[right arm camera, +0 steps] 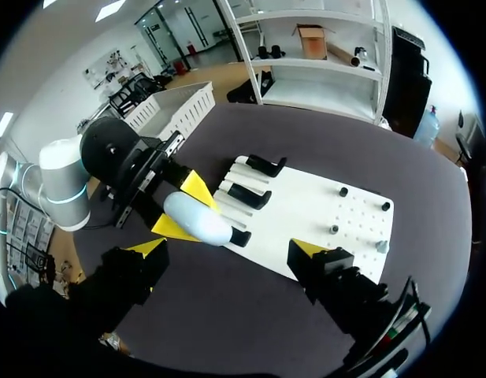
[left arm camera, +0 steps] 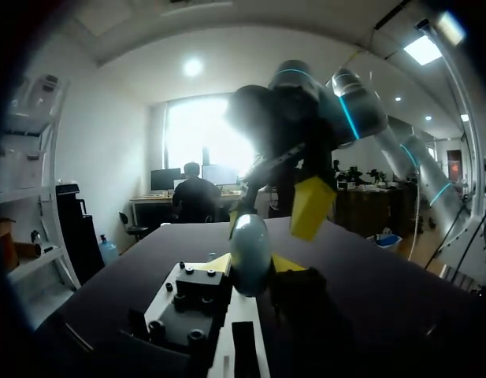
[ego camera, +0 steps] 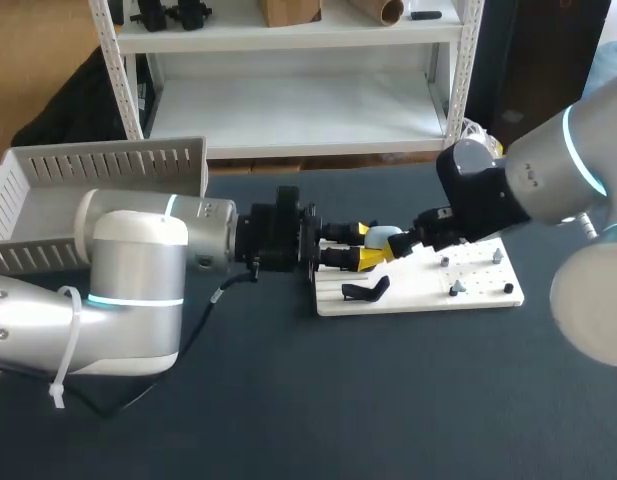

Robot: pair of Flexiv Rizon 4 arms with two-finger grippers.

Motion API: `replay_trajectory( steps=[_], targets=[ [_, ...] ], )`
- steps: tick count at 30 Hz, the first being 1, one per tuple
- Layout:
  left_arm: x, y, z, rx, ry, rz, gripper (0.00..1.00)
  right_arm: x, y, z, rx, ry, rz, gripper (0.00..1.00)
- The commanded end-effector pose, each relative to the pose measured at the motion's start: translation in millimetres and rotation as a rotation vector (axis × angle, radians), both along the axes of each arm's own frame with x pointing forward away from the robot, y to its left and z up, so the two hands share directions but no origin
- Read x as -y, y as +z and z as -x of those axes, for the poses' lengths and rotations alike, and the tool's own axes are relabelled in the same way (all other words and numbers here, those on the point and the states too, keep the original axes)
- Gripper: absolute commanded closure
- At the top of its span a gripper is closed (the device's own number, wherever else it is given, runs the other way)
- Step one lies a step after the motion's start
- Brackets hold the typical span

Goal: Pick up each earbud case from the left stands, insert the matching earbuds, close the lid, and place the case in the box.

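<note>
A pale blue earbud case [ego camera: 384,238] hangs just above the white stand board [ego camera: 428,288], and my left gripper [ego camera: 370,244] is shut on it from two sides. In the left wrist view the case [left arm camera: 249,252] sits upright between the yellow tips of this gripper [left arm camera: 250,264]. My right gripper [ego camera: 406,245] stands open right beside the case, on its far side. In the right wrist view its gripper [right arm camera: 228,249] spreads wide with the case [right arm camera: 197,219] just ahead of it, touching neither finger. Black stands [right arm camera: 249,195] stand on the board [right arm camera: 321,213].
The white slatted box [ego camera: 98,185] stands at the back left, behind my left arm. One black curved stand [ego camera: 366,290] sits at the board's near left. Several small pegs [ego camera: 456,288] stick up from the board's right half. Dark table lies all round.
</note>
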State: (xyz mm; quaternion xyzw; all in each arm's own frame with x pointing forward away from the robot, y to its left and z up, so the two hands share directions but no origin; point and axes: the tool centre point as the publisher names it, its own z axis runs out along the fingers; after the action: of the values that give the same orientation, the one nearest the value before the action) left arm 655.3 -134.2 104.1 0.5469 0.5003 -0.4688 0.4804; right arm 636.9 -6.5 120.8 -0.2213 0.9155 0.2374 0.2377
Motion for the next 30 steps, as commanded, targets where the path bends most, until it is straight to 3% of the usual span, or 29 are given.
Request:
replay_trajectory(
  steps=[1, 17, 30],
  targets=[
    [0, -1.4, -1.4, 0.001, -0.004, 0.005, 1.00, -2, -2, -3.6, 0.002, -0.010, 0.005, 0.00],
    [0, -1.4, -1.4, 0.001, -0.004, 0.005, 1.00, -3, 0, -12.6, 0.010, -0.029, 0.016, 0.00],
    [0, -1.4, -1.4, 0.001, -0.004, 0.005, 1.00, -3, 16, -22.3, 0.036, -0.042, 0.016, 0.00]
  ],
)
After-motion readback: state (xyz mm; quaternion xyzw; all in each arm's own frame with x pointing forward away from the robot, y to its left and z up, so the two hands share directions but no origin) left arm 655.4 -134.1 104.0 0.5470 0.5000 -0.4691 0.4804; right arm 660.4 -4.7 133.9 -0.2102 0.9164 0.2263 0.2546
